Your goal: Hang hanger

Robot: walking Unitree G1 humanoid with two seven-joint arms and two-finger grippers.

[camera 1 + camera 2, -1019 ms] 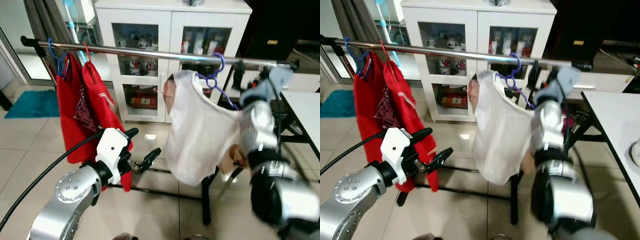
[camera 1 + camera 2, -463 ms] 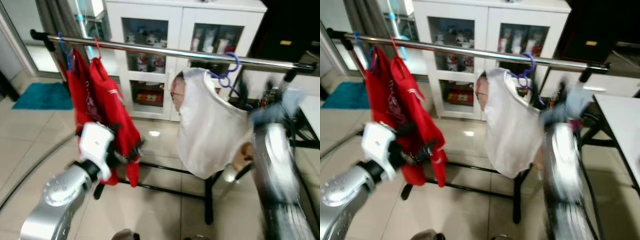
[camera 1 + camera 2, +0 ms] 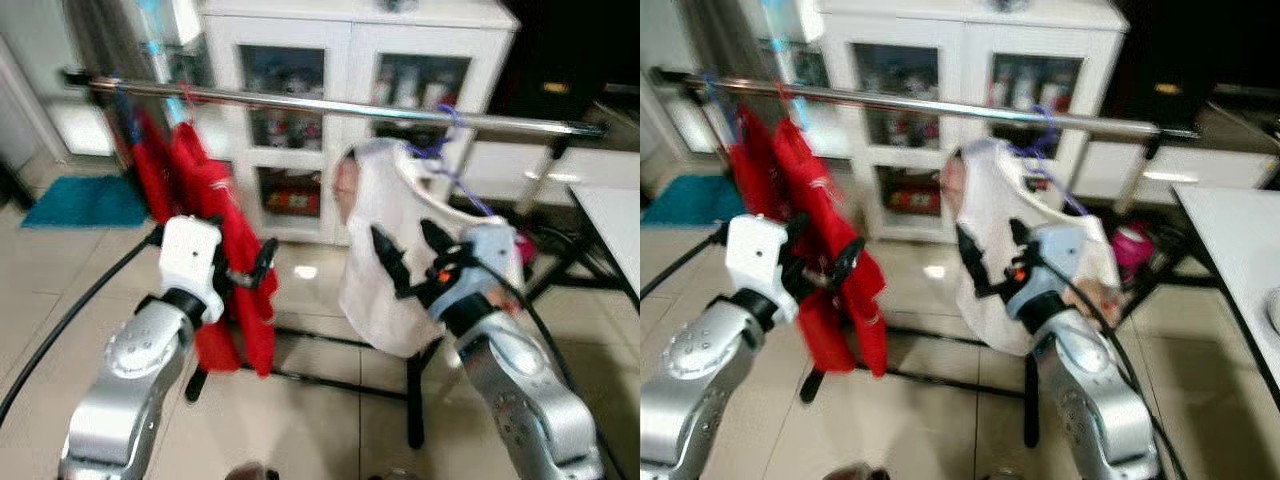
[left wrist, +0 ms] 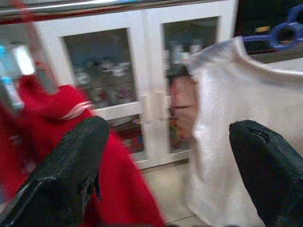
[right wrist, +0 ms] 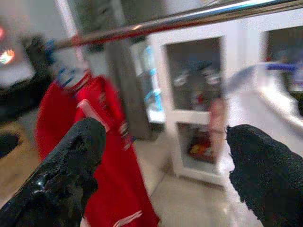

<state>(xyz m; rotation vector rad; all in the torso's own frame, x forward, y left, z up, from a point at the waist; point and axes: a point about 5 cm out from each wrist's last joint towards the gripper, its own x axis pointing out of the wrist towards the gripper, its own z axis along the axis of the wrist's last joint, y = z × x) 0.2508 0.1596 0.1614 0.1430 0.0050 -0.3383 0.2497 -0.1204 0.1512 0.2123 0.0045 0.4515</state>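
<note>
A purple hanger [image 3: 447, 150] with a white shirt [image 3: 380, 290] on it hangs by its hook from the metal rail [image 3: 330, 103], right of the middle. My right gripper [image 3: 408, 245] is open, held in front of the shirt below the hanger, with nothing between its fingers [image 5: 78, 151]. The left gripper [image 3: 258, 268] is also open and empty. It sits lower left, just in front of the red garments [image 3: 200, 190] that hang near the rail's left end. The left wrist view looks between its fingers [image 4: 71, 161] at the shirt [image 4: 236, 118] and the hanger [image 4: 279, 33].
A white cabinet [image 3: 300, 60] with glass doors stands behind the rack. The rack's black legs [image 3: 415, 400] stand on the tiled floor below the shirt. A teal mat [image 3: 75, 200] lies at the far left, and a white table [image 3: 615, 215] edges in at the right.
The right arm has come down from beside the rail and hanger and now faces the shirt with its fingers spread. The left gripper has moved at about the same height, still beside the red garments. The camera has shifted.
</note>
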